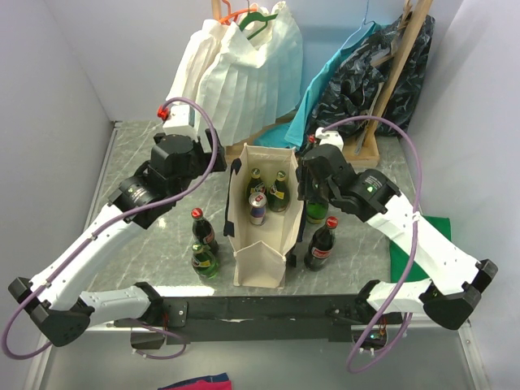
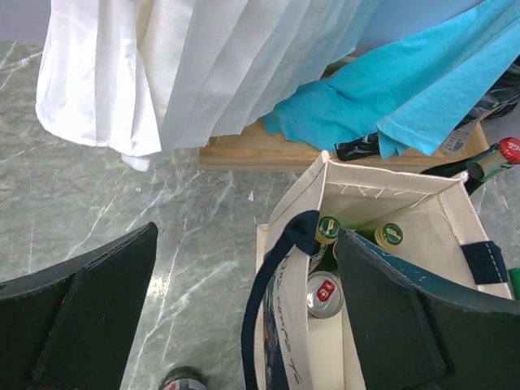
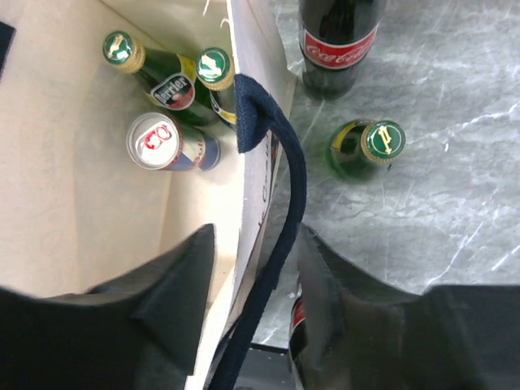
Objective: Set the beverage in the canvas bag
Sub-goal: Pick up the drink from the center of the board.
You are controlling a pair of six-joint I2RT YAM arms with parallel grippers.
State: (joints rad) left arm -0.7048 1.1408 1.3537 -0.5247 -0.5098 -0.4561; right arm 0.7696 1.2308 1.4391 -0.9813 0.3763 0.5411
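The canvas bag point(image 1: 260, 262) stands upright in the middle of the tabletop point(image 1: 122, 150), its mouth open. Inside it sit 2 green bottles point(image 1: 280, 188) and a can point(image 1: 257, 208). The left gripper point(image 2: 248, 236) holds its jaws wide open in the air to the left of the bag, gripping nothing. The right gripper point(image 3: 256, 236) has its jaws about half open astride the right wall and navy strap point(image 3: 288, 179), not clamped on them. Just left of the bag stand a cola bottle point(image 1: 200, 227) and, nearer, a loose green bottle point(image 1: 203, 260). On the right, a second cola bottle point(image 1: 322, 244) stands beside the bag.
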